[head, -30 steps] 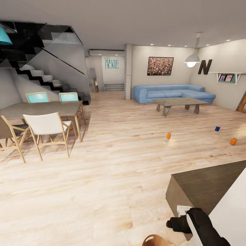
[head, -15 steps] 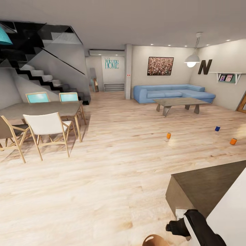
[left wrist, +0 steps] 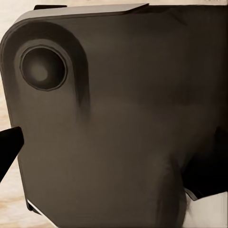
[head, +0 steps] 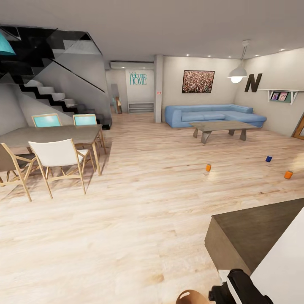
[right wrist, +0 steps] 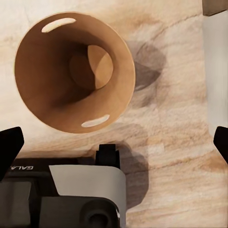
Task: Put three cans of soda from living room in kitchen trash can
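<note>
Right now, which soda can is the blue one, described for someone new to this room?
Start at the blue sofa and the coffee table before it. On the wood floor nearer the camera stand three cans. The blue can is nearest the table, between two orange ones, and the only dark one.

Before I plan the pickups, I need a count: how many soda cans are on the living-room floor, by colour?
Orange cans: 2, one mid-floor, one further right
Dark blue cans: 1
Total: 3

On the wood floor (head: 139, 211) ahead of me stand three cans, orange (head: 208, 167), blue (head: 268, 159) and orange (head: 288, 175), with the bin (right wrist: 73, 71) at my base.
</note>
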Available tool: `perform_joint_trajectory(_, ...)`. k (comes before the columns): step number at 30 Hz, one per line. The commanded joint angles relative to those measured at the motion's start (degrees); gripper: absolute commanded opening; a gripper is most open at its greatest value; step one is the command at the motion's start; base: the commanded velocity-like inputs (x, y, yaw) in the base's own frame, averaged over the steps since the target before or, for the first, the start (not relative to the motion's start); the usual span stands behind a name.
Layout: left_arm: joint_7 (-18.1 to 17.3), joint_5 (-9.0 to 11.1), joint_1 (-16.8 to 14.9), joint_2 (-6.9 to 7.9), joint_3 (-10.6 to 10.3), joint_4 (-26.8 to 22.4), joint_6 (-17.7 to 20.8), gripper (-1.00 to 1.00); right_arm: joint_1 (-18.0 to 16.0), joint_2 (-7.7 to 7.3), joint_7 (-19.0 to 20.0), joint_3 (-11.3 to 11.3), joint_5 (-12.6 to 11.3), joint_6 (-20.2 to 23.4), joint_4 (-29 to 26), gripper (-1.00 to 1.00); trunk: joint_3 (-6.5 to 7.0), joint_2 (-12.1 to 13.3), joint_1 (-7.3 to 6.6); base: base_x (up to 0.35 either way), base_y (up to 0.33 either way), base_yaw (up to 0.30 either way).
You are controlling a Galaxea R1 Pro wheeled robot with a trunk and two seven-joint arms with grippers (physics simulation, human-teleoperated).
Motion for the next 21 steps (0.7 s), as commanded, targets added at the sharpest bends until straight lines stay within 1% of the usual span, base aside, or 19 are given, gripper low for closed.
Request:
perform_joint_trajectory(1, -0.2, 0.0, 0.0, 0.00, 0.0, 0.0, 0.0, 1.00, -0.2, 0.01, 0.0, 0.0, 0.2, -0.4, 0.7, 1.00, 0.00, 0.0, 0.00, 0.000, 0.000, 0.000)
perform_joint_trajectory(5, -0.3, 0.0, 0.0, 0.00, 0.0, 0.0, -0.1, 1.00, -0.6, -0.06, 0.0, 0.0, 0.4, -0.8, 1.6, 1.00, 0.00, 0.0, 0.00, 0.000, 0.000, 0.000)
perform_joint_trajectory(13, -0.3, 0.0, 0.0, 0.00, 0.0, 0.0, -0.1, 1.00, -3.0, -0.11, 0.0, -0.1, 0.5, -1.0, 2.3, 1.00, 0.00, 0.0, 0.00, 0.000, 0.000, 0.000)
perform_joint_trajectory(18, -0.3, 0.0, 0.0, 0.05, 0.0, 0.0, -0.1, 1.00, -5.9, -0.10, -0.1, -0.1, 0.5, -1.0, 2.6, 1.00, 0.00, 0.0, 0.00, 0.000, 0.000, 0.000)
perform_joint_trajectory(21, -0.3, 0.0, 0.0, 0.07, 0.1, 0.0, -0.1, 1.00, -6.7, -0.11, -0.1, -0.1, 0.5, -1.0, 3.4, 1.00, 0.00, 0.0, 0.00, 0.000, 0.000, 0.000)
